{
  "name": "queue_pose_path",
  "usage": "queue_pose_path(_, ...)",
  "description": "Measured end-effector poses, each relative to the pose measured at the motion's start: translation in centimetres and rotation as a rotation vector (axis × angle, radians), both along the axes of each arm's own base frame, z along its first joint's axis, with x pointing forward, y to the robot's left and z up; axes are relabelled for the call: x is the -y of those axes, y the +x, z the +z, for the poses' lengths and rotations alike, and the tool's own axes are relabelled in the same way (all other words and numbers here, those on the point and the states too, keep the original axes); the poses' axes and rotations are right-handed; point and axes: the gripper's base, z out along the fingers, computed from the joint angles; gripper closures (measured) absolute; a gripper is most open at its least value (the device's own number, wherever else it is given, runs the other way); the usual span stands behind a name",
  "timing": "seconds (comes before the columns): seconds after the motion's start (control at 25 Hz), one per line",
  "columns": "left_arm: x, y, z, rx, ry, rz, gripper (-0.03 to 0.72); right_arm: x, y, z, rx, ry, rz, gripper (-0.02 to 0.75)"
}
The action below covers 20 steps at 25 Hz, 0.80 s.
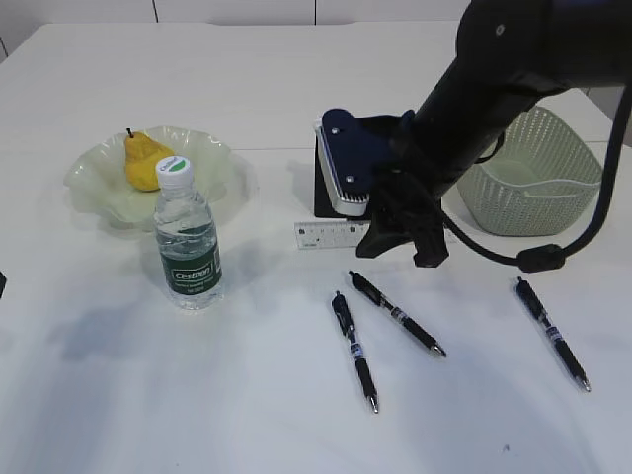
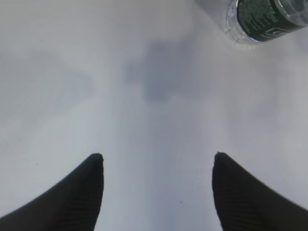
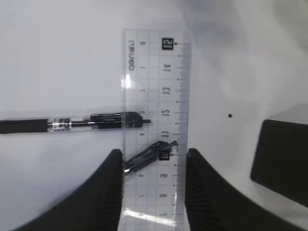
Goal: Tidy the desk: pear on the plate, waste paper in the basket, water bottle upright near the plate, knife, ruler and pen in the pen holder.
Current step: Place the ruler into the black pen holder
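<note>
My right gripper (image 1: pixel 373 240) (image 3: pixel 151 156) is shut on the clear ruler (image 1: pixel 329 235) (image 3: pixel 155 86), one finger on each long edge. Two black pens show past and through the ruler in the right wrist view (image 3: pixel 72 123) (image 3: pixel 149 155). Three black pens lie on the table (image 1: pixel 355 351) (image 1: pixel 397 314) (image 1: pixel 551 334). The yellow pear (image 1: pixel 146 161) sits on the pale green glass plate (image 1: pixel 94 178). The water bottle (image 1: pixel 186 237) (image 2: pixel 264 19) stands upright in front of the plate. My left gripper (image 2: pixel 158 159) is open over bare table. No knife or waste paper is in view.
The pale green basket (image 1: pixel 538 178) stands at the right, partly behind my right arm. A black pen holder (image 1: pixel 324 193) (image 3: pixel 281 159) stands behind the right wrist. The table's white top (image 1: pixel 247 79) stretches to the far edge.
</note>
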Motion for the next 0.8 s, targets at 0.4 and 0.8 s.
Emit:
queue_pose_path(0.4, 0.0, -0.1, 0.0, -0.014, -0.001, -0.003, 0.199, 2.6, 1.1, 3.9, 0.066, 0.253, -0.211, 0.453)
queue_pose_path(0.8, 0.0, -0.2, -0.1, -0.027, -0.002, -0.006, 0.209, 2.7, 3.6, 5.9, 0.206, 0.622, -0.343, 0.453)
